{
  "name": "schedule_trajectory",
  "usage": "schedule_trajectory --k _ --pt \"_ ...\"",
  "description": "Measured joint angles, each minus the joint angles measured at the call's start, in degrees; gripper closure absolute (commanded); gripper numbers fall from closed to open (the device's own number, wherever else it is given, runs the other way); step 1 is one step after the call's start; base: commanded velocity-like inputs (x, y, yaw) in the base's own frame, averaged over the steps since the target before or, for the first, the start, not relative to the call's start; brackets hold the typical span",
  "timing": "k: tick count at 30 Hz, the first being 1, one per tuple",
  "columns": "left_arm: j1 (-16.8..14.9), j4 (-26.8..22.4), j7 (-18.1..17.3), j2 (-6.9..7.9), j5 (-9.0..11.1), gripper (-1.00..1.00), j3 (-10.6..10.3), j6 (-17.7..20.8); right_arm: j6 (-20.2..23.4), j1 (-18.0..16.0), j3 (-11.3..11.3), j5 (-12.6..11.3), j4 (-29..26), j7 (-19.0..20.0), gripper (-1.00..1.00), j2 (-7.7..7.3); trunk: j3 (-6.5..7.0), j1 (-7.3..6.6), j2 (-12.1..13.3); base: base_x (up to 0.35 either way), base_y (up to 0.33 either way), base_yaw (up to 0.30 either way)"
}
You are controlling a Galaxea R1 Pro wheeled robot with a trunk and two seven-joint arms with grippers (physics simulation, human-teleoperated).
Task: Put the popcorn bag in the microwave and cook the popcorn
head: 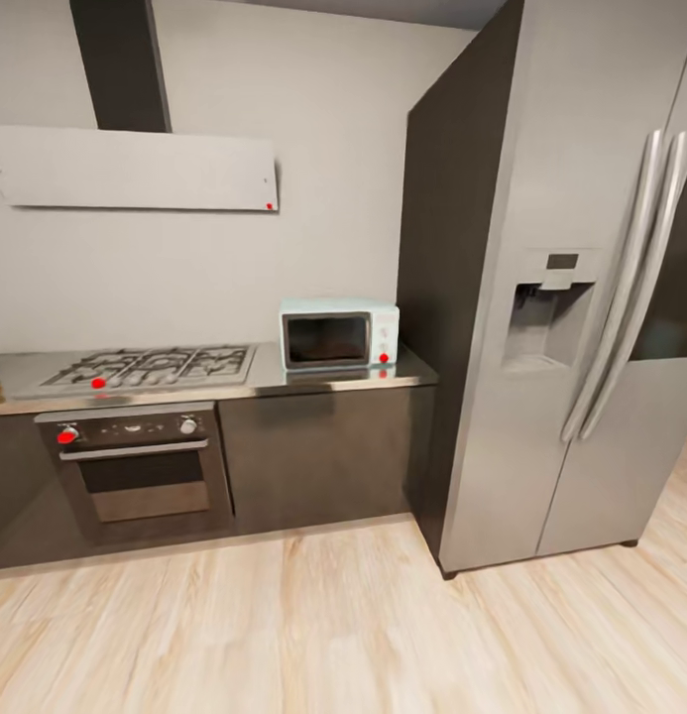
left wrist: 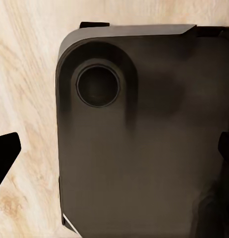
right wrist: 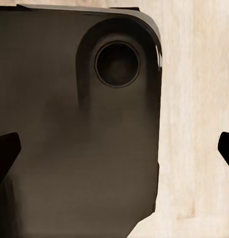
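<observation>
The pale-blue microwave [head: 338, 335] stands with its dark glass door closed at the right end of the grey metal countertop [head: 323, 382], against the wall. The popcorn bag is out of view. In the left wrist view my left gripper [left wrist: 114, 153] is open, its dark fingertips [left wrist: 5, 154] at the picture's edges, hanging over my own dark base [left wrist: 144, 148] and the wood floor. In the right wrist view my right gripper [right wrist: 114, 151] is open in the same way above the base [right wrist: 70, 148]. Nothing lies between either pair of fingers.
A gas hob [head: 150, 365] is set into the countertop left of the microwave, with a built-in steel oven [head: 135, 466] under it. A tall grey fridge [head: 581, 297] stands close right of the counter. Light wood floor [head: 333, 615] lies between me and the cabinets.
</observation>
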Motion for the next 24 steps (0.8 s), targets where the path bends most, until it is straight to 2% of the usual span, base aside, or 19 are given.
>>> schedule_trajectory --k 9,24 --pt "0.0 0.0 0.0 0.09 0.01 -1.0 0.0 0.0 -0.01 0.0 0.04 0.32 0.0 0.0 -1.0 0.03 0.0 0.0 0.0 0.288 -0.22 0.0" --pt "0.0 0.0 0.0 0.09 0.01 -1.0 0.0 0.0 -0.01 0.0 0.09 0.34 0.0 -0.08 -1.0 0.0 0.0 0.0 0.0 0.314 -0.111 0.0"
